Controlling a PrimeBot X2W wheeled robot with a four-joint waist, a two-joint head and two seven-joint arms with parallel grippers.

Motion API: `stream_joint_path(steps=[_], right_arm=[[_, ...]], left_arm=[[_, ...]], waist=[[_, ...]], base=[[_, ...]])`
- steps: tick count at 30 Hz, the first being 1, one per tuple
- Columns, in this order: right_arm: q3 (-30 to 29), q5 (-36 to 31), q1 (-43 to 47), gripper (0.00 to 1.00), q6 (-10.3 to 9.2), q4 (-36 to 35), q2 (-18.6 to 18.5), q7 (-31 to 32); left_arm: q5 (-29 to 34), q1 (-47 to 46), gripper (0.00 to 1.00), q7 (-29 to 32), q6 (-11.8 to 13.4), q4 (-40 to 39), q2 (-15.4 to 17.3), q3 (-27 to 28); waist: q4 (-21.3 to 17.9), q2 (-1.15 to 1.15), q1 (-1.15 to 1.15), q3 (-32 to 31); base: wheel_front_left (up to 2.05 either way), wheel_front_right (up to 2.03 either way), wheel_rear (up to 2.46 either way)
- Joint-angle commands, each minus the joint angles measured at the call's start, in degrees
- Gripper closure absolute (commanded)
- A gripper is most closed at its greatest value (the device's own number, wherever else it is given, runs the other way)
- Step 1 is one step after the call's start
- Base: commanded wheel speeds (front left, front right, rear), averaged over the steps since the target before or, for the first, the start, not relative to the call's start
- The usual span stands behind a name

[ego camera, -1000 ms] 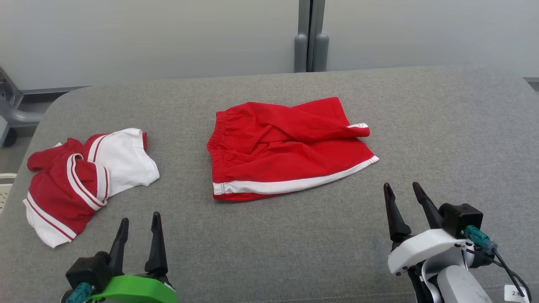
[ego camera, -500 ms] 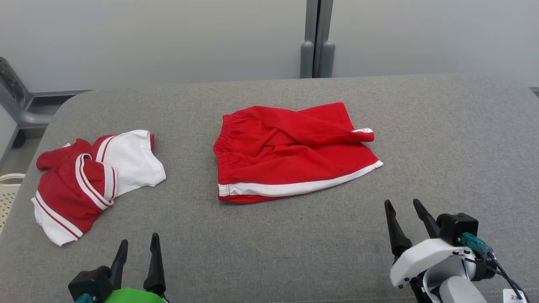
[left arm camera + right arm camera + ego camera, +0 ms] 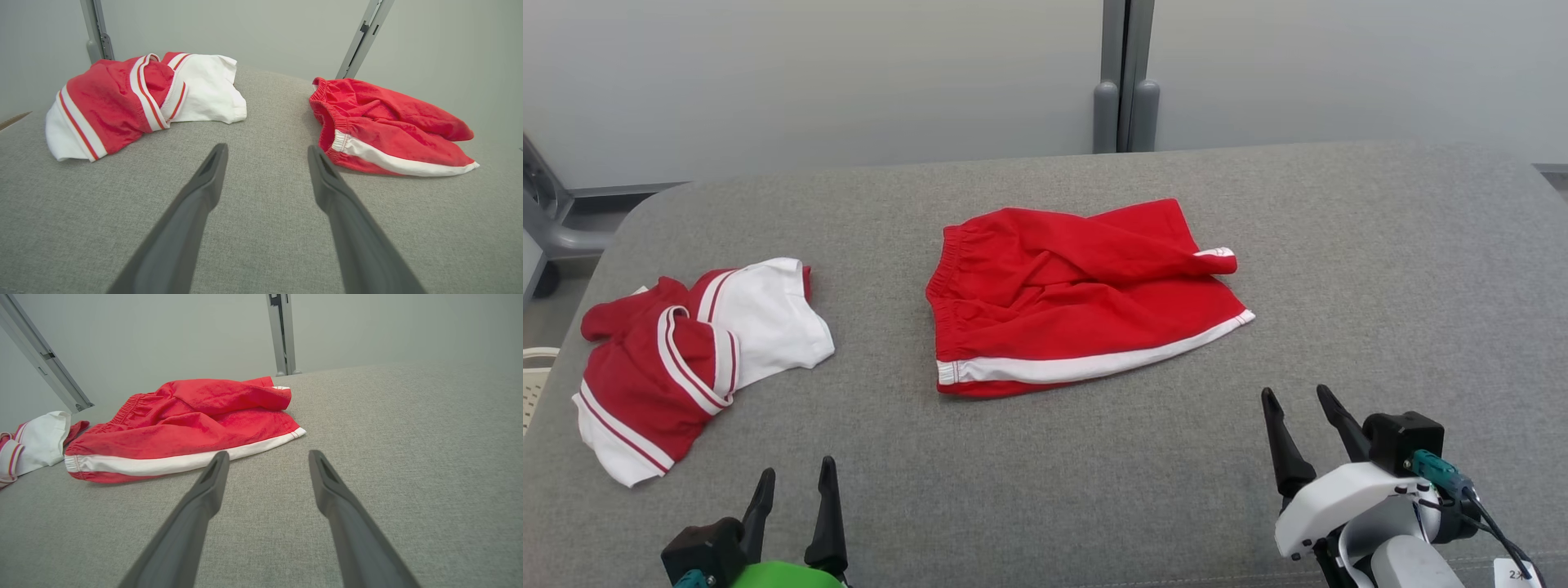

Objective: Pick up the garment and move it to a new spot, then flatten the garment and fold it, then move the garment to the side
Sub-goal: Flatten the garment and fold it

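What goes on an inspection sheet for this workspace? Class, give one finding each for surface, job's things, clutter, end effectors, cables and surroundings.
Surface: grey fabric pad, flat, rounded far corners.
Job's things: red shorts, rumpled, mid-pad, one leg folded over, white stripe towards the robot.
Clutter: red-and-white top, bunched near the pad's left edge, apart from the shorts.
End effectors: left end effector and right end effector open, holding nothing, short of the shorts.
Cables: black cable with teal plug at the right wrist, away from the cloth.
Surroundings: pale wall and grey post behind; white basket at far left.
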Motion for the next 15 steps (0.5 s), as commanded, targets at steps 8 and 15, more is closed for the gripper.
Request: stream_joint_path(steps=[8, 15], right_arm=[[0.60, 0.29, 0.04, 0.00, 0.00, -0.40, -0.17, 0.32], [0.47, -0.03, -1.13, 0.00, 0.00, -1.18, -0.18, 0.80]], left_arm=[[-0.11, 0.23, 0.00, 0.52, 0.60, 0.19, 0.65, -0.33], [-0.04, -0.64, 0.00, 1.64, 1.04, 0.11, 0.96, -0.87]], waist=[[-0.32, 0.00, 0.00, 0.29], [-0.43, 0.00, 0.00, 1.03]], base=[[0.00, 0.00, 0.00], [0.00, 0.00, 0.00]])
